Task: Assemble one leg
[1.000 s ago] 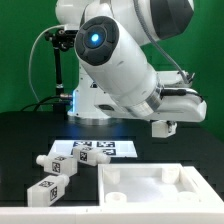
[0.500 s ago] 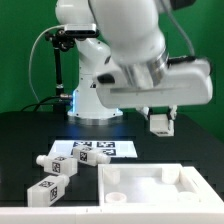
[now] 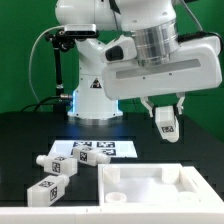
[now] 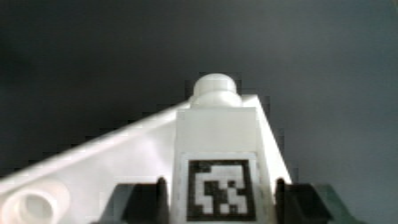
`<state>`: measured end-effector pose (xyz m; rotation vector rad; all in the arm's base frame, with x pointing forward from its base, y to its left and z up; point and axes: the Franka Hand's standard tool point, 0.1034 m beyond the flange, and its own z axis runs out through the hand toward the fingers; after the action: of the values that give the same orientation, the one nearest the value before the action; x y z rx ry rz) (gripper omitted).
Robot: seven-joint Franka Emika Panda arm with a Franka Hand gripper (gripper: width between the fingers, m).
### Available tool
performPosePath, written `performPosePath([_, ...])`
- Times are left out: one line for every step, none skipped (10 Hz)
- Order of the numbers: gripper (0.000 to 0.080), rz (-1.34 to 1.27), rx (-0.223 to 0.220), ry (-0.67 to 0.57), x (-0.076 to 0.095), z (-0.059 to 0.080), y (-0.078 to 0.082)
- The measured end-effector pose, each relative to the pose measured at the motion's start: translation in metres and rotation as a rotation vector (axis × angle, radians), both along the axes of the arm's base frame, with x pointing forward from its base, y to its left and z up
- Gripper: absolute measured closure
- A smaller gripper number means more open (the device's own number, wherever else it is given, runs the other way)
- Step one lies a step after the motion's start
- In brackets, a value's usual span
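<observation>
My gripper (image 3: 166,116) is shut on a leg (image 3: 166,123), a white peg with a black-and-white tag, and holds it in the air above the far right part of the large white panel (image 3: 150,185). In the wrist view the held leg (image 4: 221,140) sits between my fingers (image 4: 139,200) with its narrower round end pointing away, and a corner of the panel (image 4: 71,175) lies below it. Three more legs lie on the table at the exterior view's left: one (image 3: 50,161), one (image 3: 64,169) and one (image 3: 40,192).
The marker board (image 3: 92,150) lies flat behind the loose legs. The robot base (image 3: 90,95) stands at the back with a black post and cables (image 3: 55,60) to its left. The table is black and the backdrop green.
The arm has swung and the gripper has turned, bringing the held leg slightly to the exterior view's right and more upright. The loose legs and the panel have not moved.
</observation>
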<state>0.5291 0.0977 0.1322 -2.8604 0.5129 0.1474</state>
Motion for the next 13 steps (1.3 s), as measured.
performPosePath([0.0515,0.058,-0.04,-0.052,0.014,0.007,-0.005])
performPosePath([0.0515,0.112,-0.079,-0.145,0.04,0.02,-0.006])
performPosePath([0.0515,0.158,-0.093,-0.23,0.058,0.027,-0.005])
performPosePath([0.0515,0.16,-0.108,-0.31,0.067,0.033,0.005])
performPosePath([0.0515,0.145,-0.11,-0.385,0.062,0.034,0.017])
performPosePath([0.0515,0.139,-0.112,-0.436,0.06,0.031,0.018])
performPosePath([0.0515,0.134,-0.113,-0.477,0.061,0.032,0.02])
performPosePath([0.0515,0.139,-0.115,-0.543,0.063,0.032,0.022])
performPosePath([0.0515,0.218,-0.136,-0.523,0.065,0.02,0.013])
performPosePath([0.0515,0.271,-0.151,-0.521,0.078,0.02,0.003])
performPosePath([0.0515,0.331,-0.166,-0.553,0.094,0.02,-0.003])
performPosePath([0.0515,0.388,-0.178,-0.58,0.1,0.01,-0.004])
performPosePath([0.0515,0.446,-0.19,-0.582,0.099,0.0,-0.01])
